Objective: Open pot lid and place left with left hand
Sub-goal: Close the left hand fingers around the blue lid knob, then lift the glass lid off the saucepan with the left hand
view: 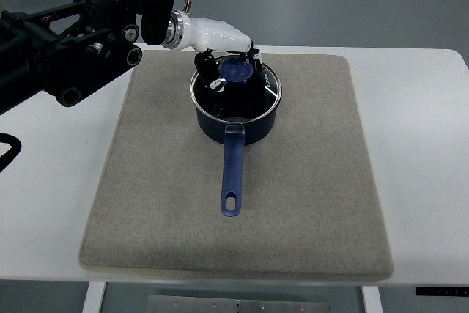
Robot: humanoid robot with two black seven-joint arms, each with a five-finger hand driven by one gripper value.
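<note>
The left hand (233, 64) is parked right over the pot (236, 111), with its black fingers (253, 60) curled down around the blue knob (236, 72) in the middle of the lid (253, 97). The fingers look closed in on the knob from several sides, so it can be called gripped, though how tight the contact is can't quite be made out from this angle. The white palm shell sits just behind the pot's far rim, and the black arm behind it runs off to the upper left of the pot.

The lid is on the pot, seated flat inside the rim. It's glass, so a bit of the dark inside can be seen through it, but whether anything is in there can't be told.

The pot itself is dark blue and is set toward the far side of a grey mat (308, 203), roughly centred left to right. Its long blue handle (233, 174) points straight back from the pot toward the near edge of the mat. Under the mat is a white table (418, 144).
</note>
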